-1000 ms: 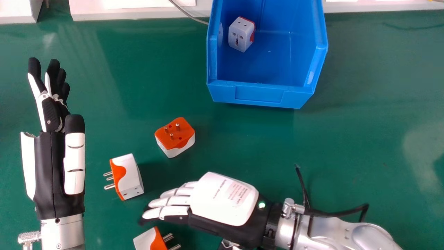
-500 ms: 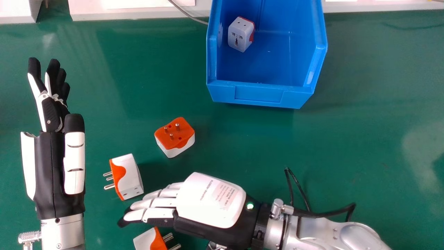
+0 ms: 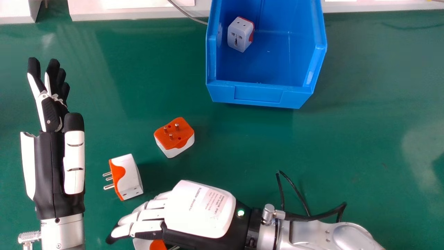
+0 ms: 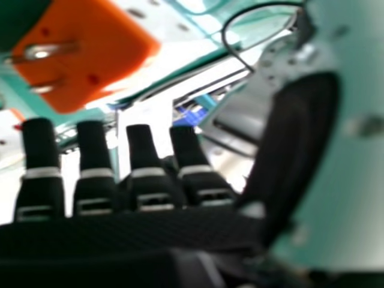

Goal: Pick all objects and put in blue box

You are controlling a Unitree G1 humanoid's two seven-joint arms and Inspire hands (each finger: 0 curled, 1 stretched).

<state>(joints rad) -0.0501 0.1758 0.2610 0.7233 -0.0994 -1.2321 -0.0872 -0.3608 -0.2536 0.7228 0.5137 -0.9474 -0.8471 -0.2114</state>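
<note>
A lab or a workshop, though which of the two can't be told. It shows in the smooth green table (image 3: 364, 114) under the blue box (image 3: 258, 94), a pale ledge (image 3: 104, 14) at the box's far end, a thin cable (image 3: 184, 13) left of the box, and plug adapters (image 3: 174, 137) on its near side.

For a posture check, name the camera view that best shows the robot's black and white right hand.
The head view: it takes in the right hand from wrist to fingertips, white back up. The right hand view gives the black inner side of its fingers and thumb.
</note>
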